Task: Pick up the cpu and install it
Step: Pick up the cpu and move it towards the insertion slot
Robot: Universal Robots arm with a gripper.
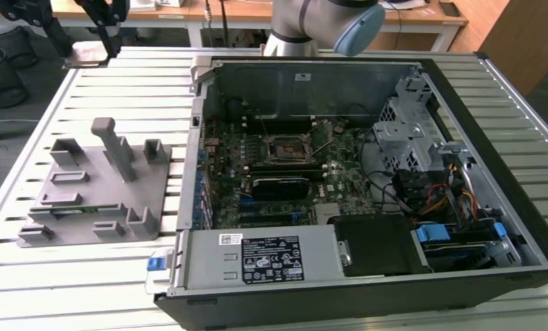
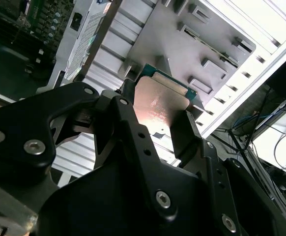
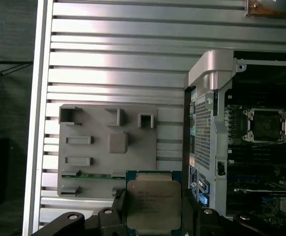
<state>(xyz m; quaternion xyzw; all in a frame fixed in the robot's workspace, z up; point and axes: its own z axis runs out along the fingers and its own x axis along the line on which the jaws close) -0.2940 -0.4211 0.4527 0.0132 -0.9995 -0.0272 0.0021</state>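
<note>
The cpu (image 3: 154, 204) is off the table, pinched by its two side edges in the gripper (image 3: 154, 210), whose black fingers (image 3: 189, 209) are closed down to the width of the chip. In the first wrist view you get the silver lid and thin green rim. Its near edge is cut off by the frame and both sides sit behind the fingers. There's print on the lid, but I can't make it out. In the second wrist view most of the cpu's lid shows between the fingers (image 2: 185, 135), catching a pinkish glare.

Behind it, one grey fixture plate (image 3: 133, 157) lies on the slatted metal table (image 3: 113, 59). I count three open brackets along one edge and one square block in the middle. A thin green strip sits in one slot, no idea what.

Beside the fixture is one open PC case (image 1: 495, 103) with a single silver-framed socket (image 1: 284, 147) on the motherboard (image 1: 255, 172), well apart from the cpu. The power supply (image 1: 255, 255) carries one white label and one black label, too small to read. The arm (image 1: 301, 24) is cropped at the top.
</note>
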